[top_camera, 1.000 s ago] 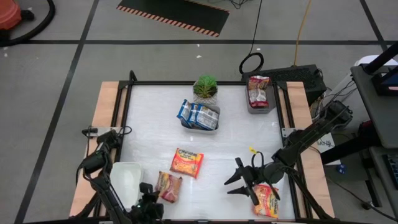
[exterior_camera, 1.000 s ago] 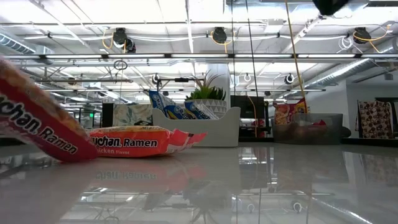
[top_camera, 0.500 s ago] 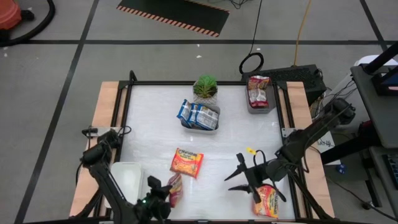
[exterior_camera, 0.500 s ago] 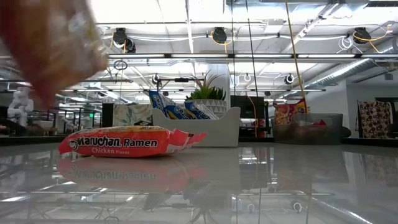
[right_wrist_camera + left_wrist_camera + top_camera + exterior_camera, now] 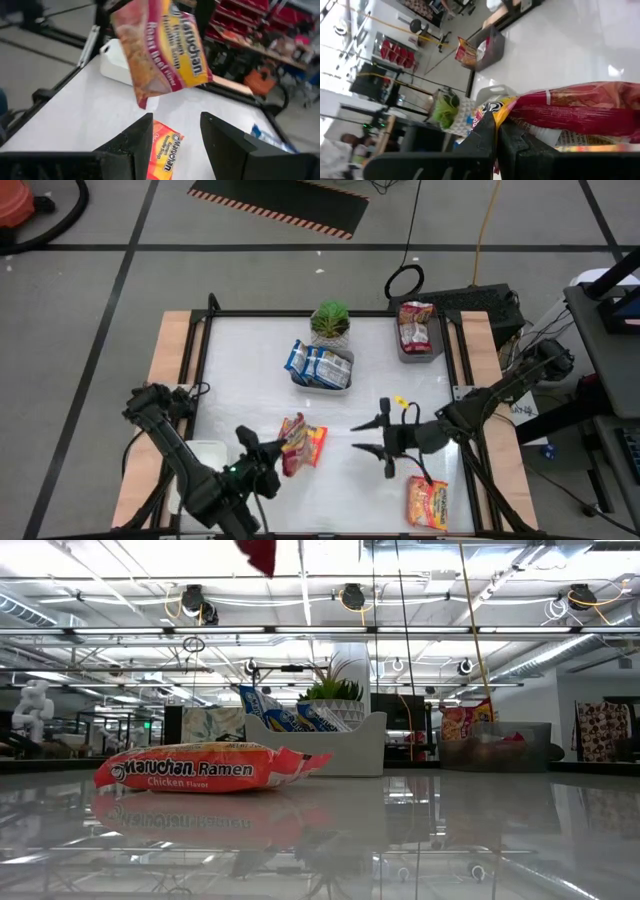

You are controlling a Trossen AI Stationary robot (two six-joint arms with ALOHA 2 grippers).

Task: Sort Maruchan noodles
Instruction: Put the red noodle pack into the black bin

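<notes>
The pink-red packet [image 5: 292, 445] is up off the worktop [image 5: 370, 405], pinched by one edge in the left pincer [image 5: 268, 458], long axis roughly upright, dangling over the orange packet [image 5: 308, 442] that lies flat underneath.

From there the grey tray [image 5: 417, 345] at the far right corner is a long diagonal haul; it already holds a packet that looks like the same flavour (my guess for the drop spot). The right pincer [image 5: 368, 438] hovers just beside, fingers spread, holding nothing, and is nearer that tray. Another orange-red packet [image 5: 426, 502] lies flat at the near right edge.

The middle tray [image 5: 338, 385] by the plant [image 5: 330, 320] holds blue-white packets [image 5: 318, 365]. A white tray [image 5: 205, 452] sits near left.
</notes>
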